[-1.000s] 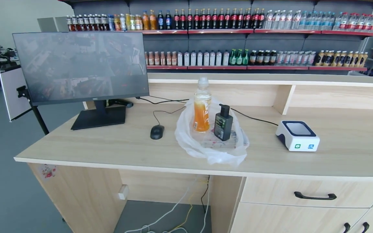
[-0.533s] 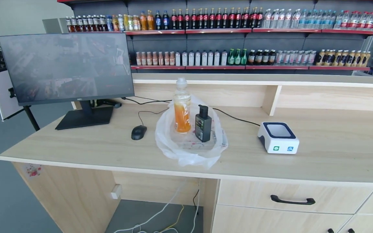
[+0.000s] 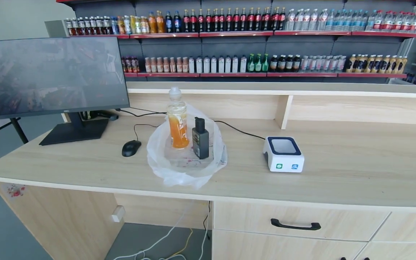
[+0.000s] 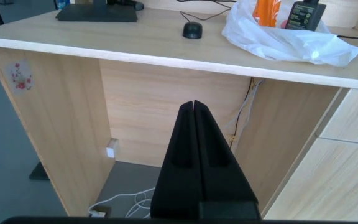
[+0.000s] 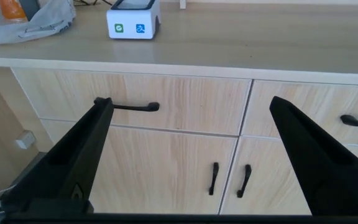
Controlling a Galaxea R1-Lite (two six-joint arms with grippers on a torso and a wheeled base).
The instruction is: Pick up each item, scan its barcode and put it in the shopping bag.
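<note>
- Starting at far left of the counter (image 3: 338, 169): monitor (image 3: 52, 74) on its stand, then a black mouse (image 3: 131, 148) just beside the bag.
- Shopping bag (image 3: 179, 177): white plastic, left of counter centre, sides slumped down and mouth wide open.
- Inside it, an orange bottle (image 3: 178, 126) and a dark pump bottle (image 3: 200, 141) stand side by side. Both are upright w/ long axes vertical, on what looks like a flat pack (image 3: 186, 159).
- Scanner (image 3: 284, 155): white box w/ window facing up, to the right of the bag and apart from it.
- No loose goods show on the counter outside the bag. Prob. the bagging is far along; can't tell if anything was scanned.
- Left gripper (image 4: 193, 106): fingers pressed together, holding nothing. It sits about at counter level in front of the open bay, w/ the bag on the counter beyond it.
- Right gripper (image 5: 190, 101): fingers spread wide, holding nothing. It sits about at counter level, in front of the drawers, w/ the scanner on the counter beyond.
- Key relation: bag and bottles lie on the left arm's side, the scanner on the right arm's side. So the left arm is nearer the items.
- Any grasp needs the arm moved forward over the counter first. It should take a bottle's side, since both bottles stand vertical.
</note>
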